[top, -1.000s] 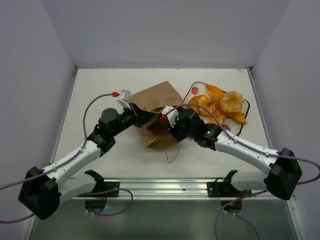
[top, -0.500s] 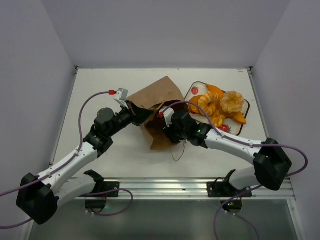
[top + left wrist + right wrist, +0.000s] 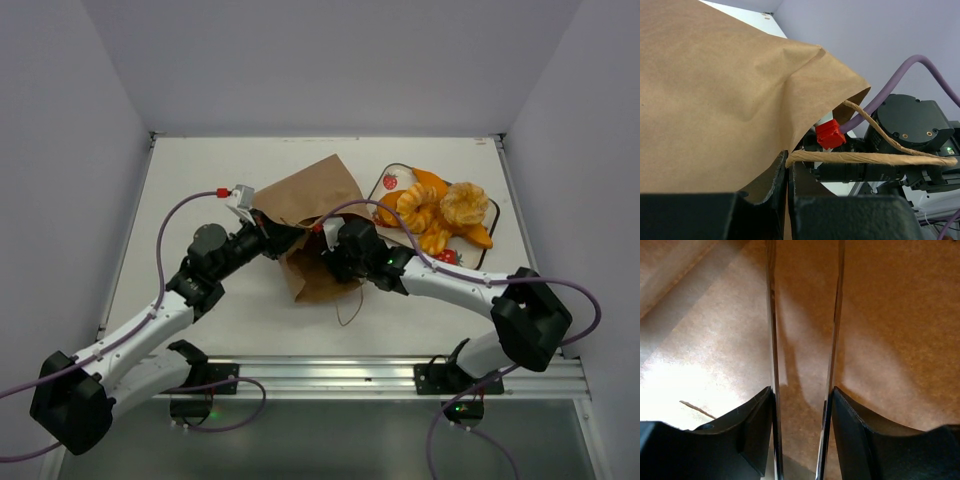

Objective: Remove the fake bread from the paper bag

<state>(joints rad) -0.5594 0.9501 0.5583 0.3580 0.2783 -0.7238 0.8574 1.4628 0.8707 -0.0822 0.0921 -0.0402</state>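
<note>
your left gripper [image 3: 788, 167] is clamped on the rim of the paper bag [image 3: 312, 192], lifting the mouth so it gapes. your right gripper [image 3: 804, 270] reaches inside, jaws apart, with only brown paper between them. beyond, fake bread [image 3: 440, 212] lies piled outside the bag. you can't tell whether any is inside.

Up top, fixed high behind the arm bases [image 3: 70, 390], looking steeply down over the whole counter [image 3: 200, 180], paper bag [image 3: 310, 190] mid-frame. At the left wrist, jammed close against that same bag's outer side, peering past dark fingers [image 3: 715, 215] toward the right arm [image 3: 910, 120]. At the right wrist, nose-deep in the bag's brown paper, staring out between two fingers [image 3: 752, 430].
</note>
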